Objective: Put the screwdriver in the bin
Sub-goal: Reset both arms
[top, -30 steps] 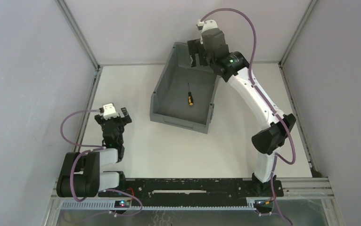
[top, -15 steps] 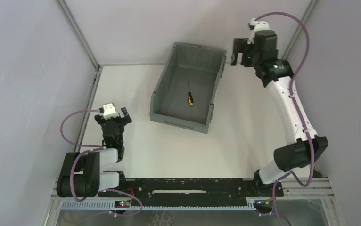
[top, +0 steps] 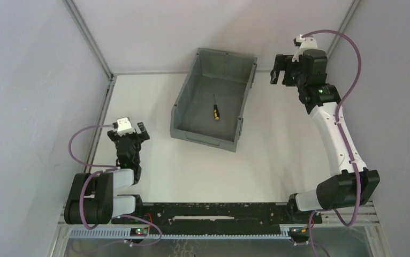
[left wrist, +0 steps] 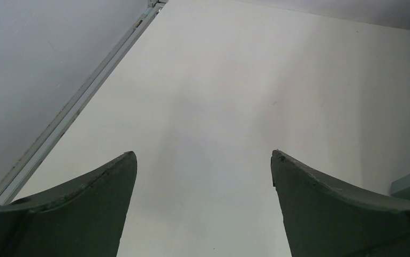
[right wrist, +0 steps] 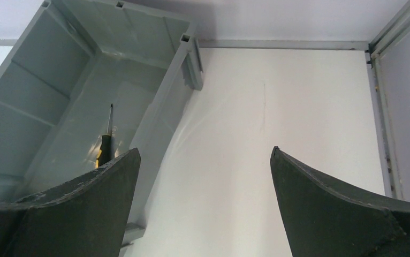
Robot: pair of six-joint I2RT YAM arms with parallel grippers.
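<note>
Screwdriver first: the small screwdriver with the thin dark shaft and black-and-yellow handle [top: 215,110] lies flat on the floor of the large grey ribbed plastic bin [top: 177,111], shaft pointing to the far wall, and it has not shifted over the last second. The bin itself sits where it was on the white table top [top: 278,155]. What you have just seen change is the right arm. A second ago its gripper hung over the bin's far right corner; now the right gripper [top: 279,79] has swung out to the right and stands apart from the bin, over bare table near the right wall. Its fingers are spread wide with nothing between them, and its wrist view shows the screwdriver [right wrist: 105,143] inside the bin [right wrist: 31,75] off to the left. The left gripper [top: 131,133] has stayed parked near the left edge, fingers likewise spread and empty. To my eye the task's goal is met, and the arm's move away reads as a retreat after release; you likely have only homing left.
</note>
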